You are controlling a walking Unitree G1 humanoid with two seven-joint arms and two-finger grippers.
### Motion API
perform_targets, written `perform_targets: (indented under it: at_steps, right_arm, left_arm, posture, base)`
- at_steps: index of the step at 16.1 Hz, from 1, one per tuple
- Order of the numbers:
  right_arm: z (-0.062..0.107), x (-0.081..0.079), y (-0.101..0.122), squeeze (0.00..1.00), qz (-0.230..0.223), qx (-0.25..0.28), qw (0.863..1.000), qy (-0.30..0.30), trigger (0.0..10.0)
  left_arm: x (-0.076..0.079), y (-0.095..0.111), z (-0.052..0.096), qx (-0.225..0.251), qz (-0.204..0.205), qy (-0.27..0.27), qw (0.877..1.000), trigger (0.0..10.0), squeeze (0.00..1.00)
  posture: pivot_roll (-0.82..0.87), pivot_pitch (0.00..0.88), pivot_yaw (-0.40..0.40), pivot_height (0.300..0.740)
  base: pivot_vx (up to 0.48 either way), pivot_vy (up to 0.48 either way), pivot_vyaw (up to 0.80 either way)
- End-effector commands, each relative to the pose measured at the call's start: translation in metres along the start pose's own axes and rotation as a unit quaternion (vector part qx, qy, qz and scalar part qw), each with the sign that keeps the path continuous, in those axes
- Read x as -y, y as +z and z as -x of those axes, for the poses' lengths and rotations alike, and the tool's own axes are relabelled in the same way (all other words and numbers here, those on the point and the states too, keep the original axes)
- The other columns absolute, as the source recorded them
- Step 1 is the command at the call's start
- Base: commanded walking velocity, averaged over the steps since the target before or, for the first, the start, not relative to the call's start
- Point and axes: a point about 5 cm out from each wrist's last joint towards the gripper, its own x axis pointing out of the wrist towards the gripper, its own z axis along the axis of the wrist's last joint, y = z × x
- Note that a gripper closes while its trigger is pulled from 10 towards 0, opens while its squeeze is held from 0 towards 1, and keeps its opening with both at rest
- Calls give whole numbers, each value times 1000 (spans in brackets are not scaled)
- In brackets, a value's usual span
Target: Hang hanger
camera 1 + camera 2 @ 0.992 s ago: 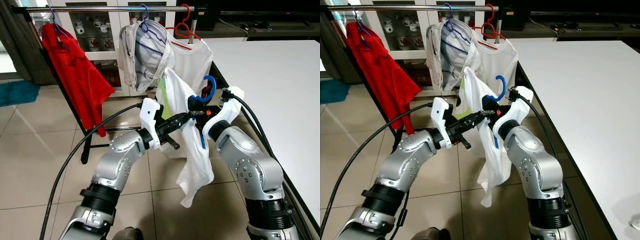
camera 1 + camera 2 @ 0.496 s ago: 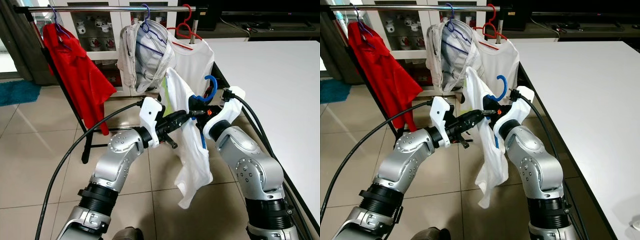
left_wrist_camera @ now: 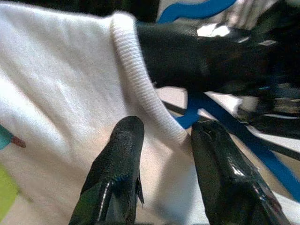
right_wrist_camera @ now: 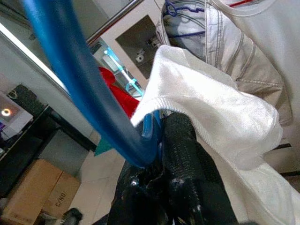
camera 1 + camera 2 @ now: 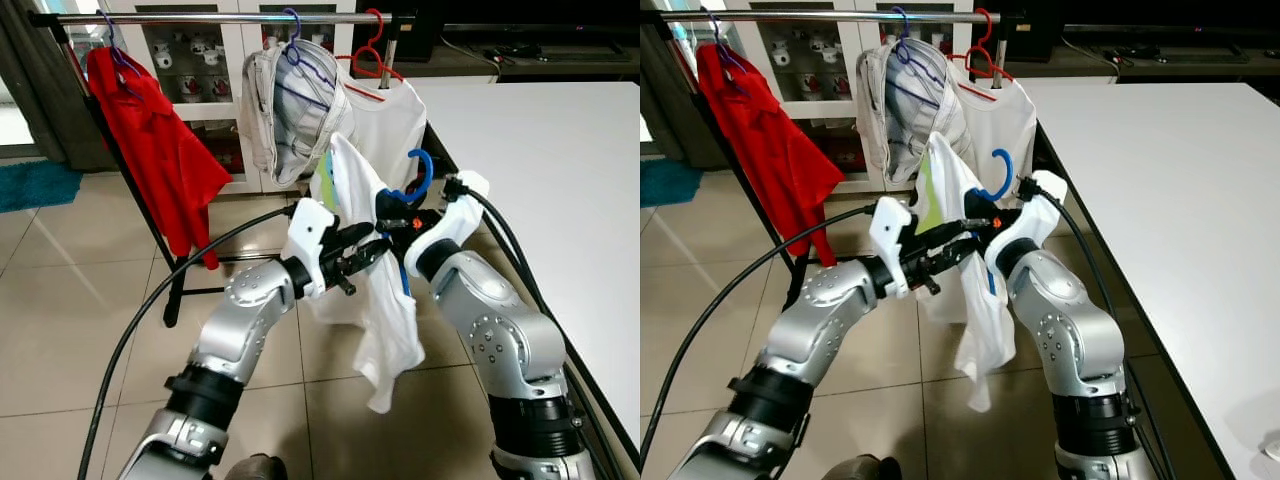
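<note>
The right claw grips the blue hanger; the left claw spreads at the shirt collar. Hanging on the rail remains.

White shirt hides most of the blue hanger.

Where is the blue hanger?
The blue hanger is in the right gripper, inside the white shirt, in front of and well below the clothes rail.

Right hand clamps blue hanger under white shirt.
</note>
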Motion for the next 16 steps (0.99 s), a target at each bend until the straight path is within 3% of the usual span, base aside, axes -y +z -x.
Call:
perform_targets:
  at_steps: [1, 2, 3, 4, 5, 6, 7, 8, 16]
  right_arm:
    - [-2, -3, 5, 0, 5, 6, 1000, 6, 10000]
    - [-2, -3, 5, 0, 5, 7, 1000, 7, 10000]
    - [-2, -4, 5, 0, 5, 7, 1000, 9, 10000]
    - [-2, -5, 5, 0, 5, 7, 1000, 11, 10000]
    - [-2, -6, 5, 0, 5, 7, 1000, 12, 10000]
    - [-2, -6, 5, 0, 5, 7, 1000, 12, 10000]
    - [-2, -6, 5, 0, 5, 7, 1000, 12, 10000]
    - [-2, -6, 5, 0, 5, 7, 1000, 12, 10000]
    - [-2, -6, 5, 0, 7, 7, 1000, 13, 10000]
  left_arm:
    - [-5, 4, -2, -1, -14, 18, 1000, 10000, 1000]
    - [-5, 5, -3, 0, -13, 20, 1000, 10000, 1000]
    - [-6, 6, -5, 0, -12, 19, 1000, 10000, 314]
    - [-5, 6, -8, 0, -13, 17, 1000, 10000, 0]
    - [-4, 6, -10, -2, -13, 14, 1000, 9137, 0]
    - [-3, 5, -12, -2, -14, 15, 1000, 4392, 0]
    - [-3, 5, -12, -2, -14, 16, 1000, 4392, 0]
    - [-4, 4, -13, -2, -13, 17, 1000, 0, 0]
    - [-8, 2, -12, -3, -2, 31, 1000, 0, 0]
  posture:
    - [-111, 0, -2, 740]
    - [-109, 0, -2, 740]
    - [-109, 0, -2, 740]
    - [-110, 0, -1, 740]
    - [-110, 0, -1, 740]
    - [-110, 0, -1, 740]
    - [-110, 0, -1, 740]
    - [-110, 0, -1, 740]
    - [-111, 0, 1, 740]
  base:
    - [0, 0, 0]
    - [0, 0, 0]
    - [0, 0, 0]
    - [0, 0, 0]
    - [0, 0, 0]
    - [0, 0, 0]
    - [0, 0, 0]
    - [0, 0, 0]
    - [0, 0, 0]
